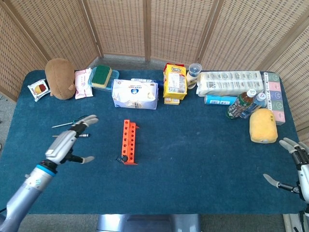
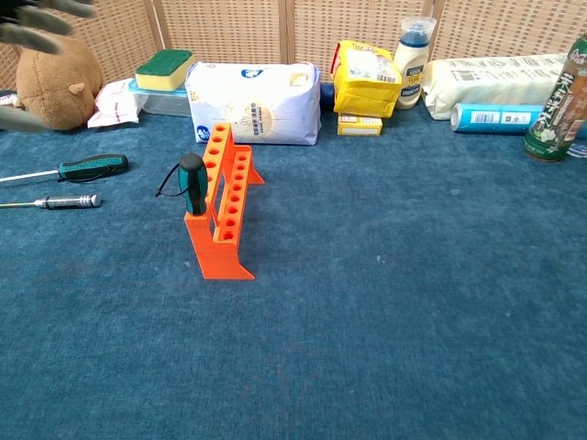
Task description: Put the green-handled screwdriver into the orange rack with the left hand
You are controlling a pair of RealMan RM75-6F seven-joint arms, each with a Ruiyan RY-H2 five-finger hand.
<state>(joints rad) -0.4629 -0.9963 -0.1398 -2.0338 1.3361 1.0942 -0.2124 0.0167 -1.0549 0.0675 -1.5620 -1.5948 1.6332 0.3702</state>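
Placement reads to us as complete. We see the orange rack standing on the blue table, well in front of the white bag. The left hand hangs apart from the rack with fingers spread, holding nothing. The right hand, at the table's right edge, is likewise spread and empty. The green-handled screwdriver stands upright in the rack's nearest hole. Two other screwdrivers lie loose beside the rack. We judge only arm retraction remains.
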